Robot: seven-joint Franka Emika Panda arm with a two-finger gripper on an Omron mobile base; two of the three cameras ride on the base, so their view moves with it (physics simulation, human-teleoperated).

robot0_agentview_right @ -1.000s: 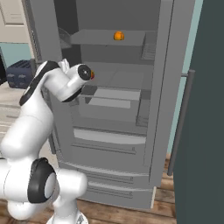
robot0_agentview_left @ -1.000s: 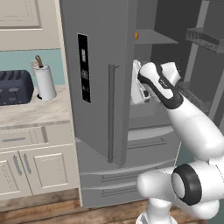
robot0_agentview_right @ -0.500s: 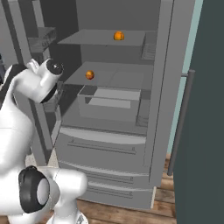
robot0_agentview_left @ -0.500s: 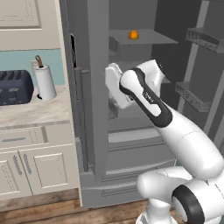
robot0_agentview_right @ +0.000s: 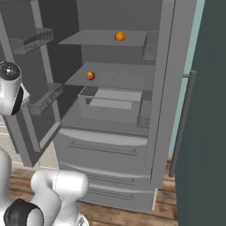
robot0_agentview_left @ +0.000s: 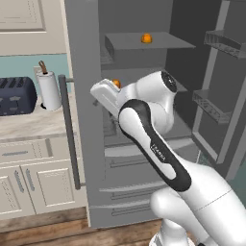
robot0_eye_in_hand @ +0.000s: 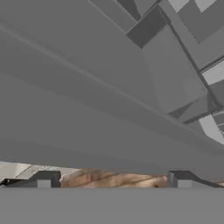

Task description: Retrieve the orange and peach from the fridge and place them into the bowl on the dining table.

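Fridge [robot0_agentview_right: 176,88] stands open, both upper doors swung out, grey interior exposed. Gripper [robot0_eye_in_hand: 113,179] has its fingers set wide apart with nothing between them; hand view shows the two dark fingertips [robot0_eye_in_hand: 43,179] far from each other, with grey fridge panels slanting above them and a strip of wood floor [robot0_eye_in_hand: 109,178] showing between and just past them.

In the left base view the hand [robot0_agentview_left: 106,96] sits at the front of the fridge opening, level with the middle shelf, pointing toward the left door [robot0_agentview_left: 81,110]. The exact gap to that door edge is unclear.

One round orange fruit [robot0_agentview_right: 90,75] lies on the middle shelf [robot0_agentview_right: 110,79], deeper inside than the hand; from the left base view it peeks out just above and behind the hand. A second round orange fruit [robot0_agentview_right: 119,36] lies on the top shelf [robot0_agentview_right: 106,39], higher than the hand and further back, well apart from it. Both look alike, so I cannot tell which is the orange and which the peach.

A clear bin [robot0_agentview_right: 110,103] sits below the middle shelf. Drawers [robot0_agentview_right: 106,150] run under the opening, lower than the hand.

Past the left door, away from the hand: wall counter [robot0_agentview_left: 29,125] with a dark toaster [robot0_agentview_left: 17,96] and a paper towel roll [robot0_agentview_left: 49,90], cream cabinets [robot0_agentview_left: 29,178] below.
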